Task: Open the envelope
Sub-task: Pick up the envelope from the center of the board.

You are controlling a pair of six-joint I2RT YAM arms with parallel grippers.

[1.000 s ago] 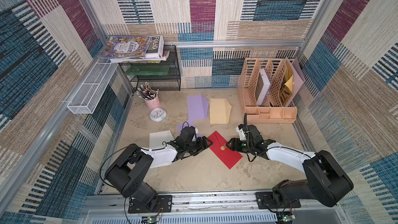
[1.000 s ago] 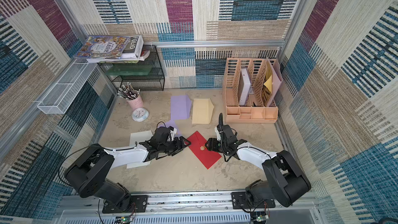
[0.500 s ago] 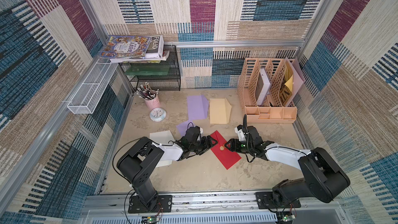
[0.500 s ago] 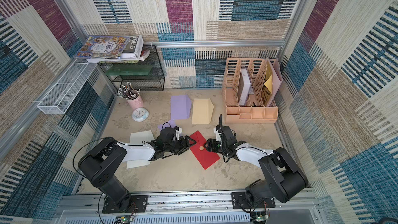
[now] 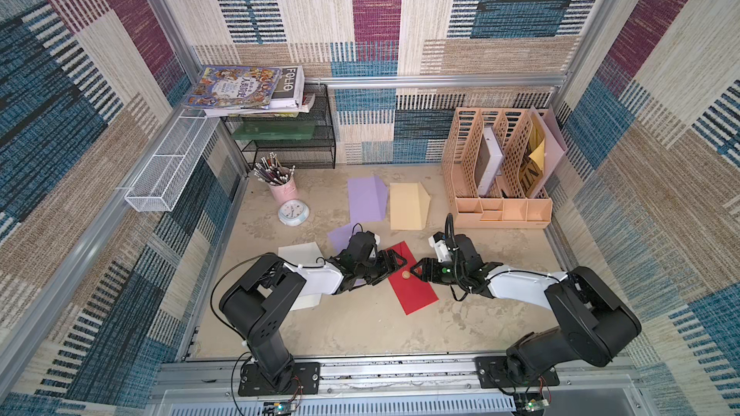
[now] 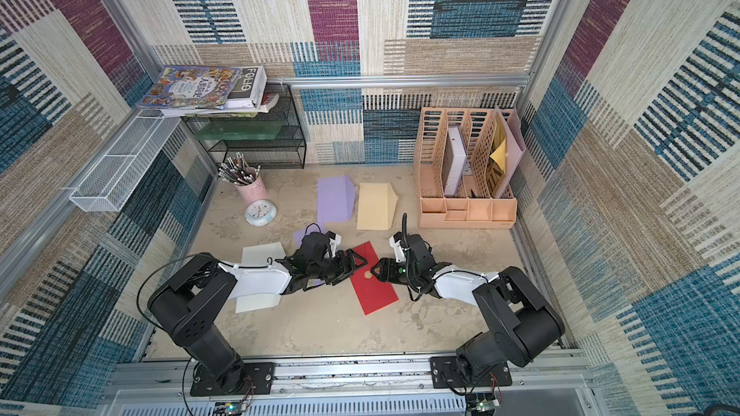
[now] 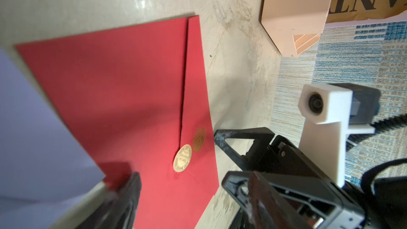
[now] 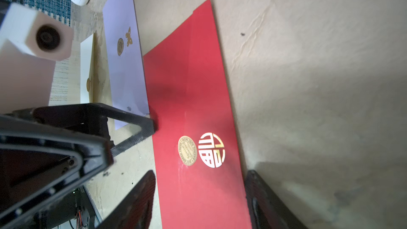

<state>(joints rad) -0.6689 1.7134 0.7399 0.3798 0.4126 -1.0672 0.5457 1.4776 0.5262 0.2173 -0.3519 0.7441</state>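
Note:
A red envelope point(image 5: 414, 290) point(image 6: 374, 292) lies flat on the table between my two arms, its flap down under a round gold seal point(image 7: 182, 161) point(image 8: 187, 150). My left gripper point(image 5: 394, 268) point(image 6: 355, 265) sits low at the envelope's left edge, level with the seal. In the left wrist view its jaws point(image 7: 182, 186) stand open over the red paper with nothing between them. My right gripper point(image 5: 420, 272) point(image 6: 378, 270) faces it from the right edge. It is open too, one finger on each side of the envelope's narrow width point(image 8: 199, 186), gripping nothing.
A purple envelope point(image 5: 367, 200) and a cream envelope point(image 5: 408, 206) lie behind. A white sheet point(image 5: 300, 258) and a small purple paper point(image 5: 340, 234) lie under my left arm. A clock point(image 5: 293, 213), pen cup point(image 5: 282, 190), peach file organizer point(image 5: 500, 170) and black mesh rack point(image 5: 288, 134) line the back.
My left gripper has slid right along the table to the envelope's left edge, and its arm has swung in behind it. The right gripper has moved a little left, and the envelope has turned, its near end swinging left.

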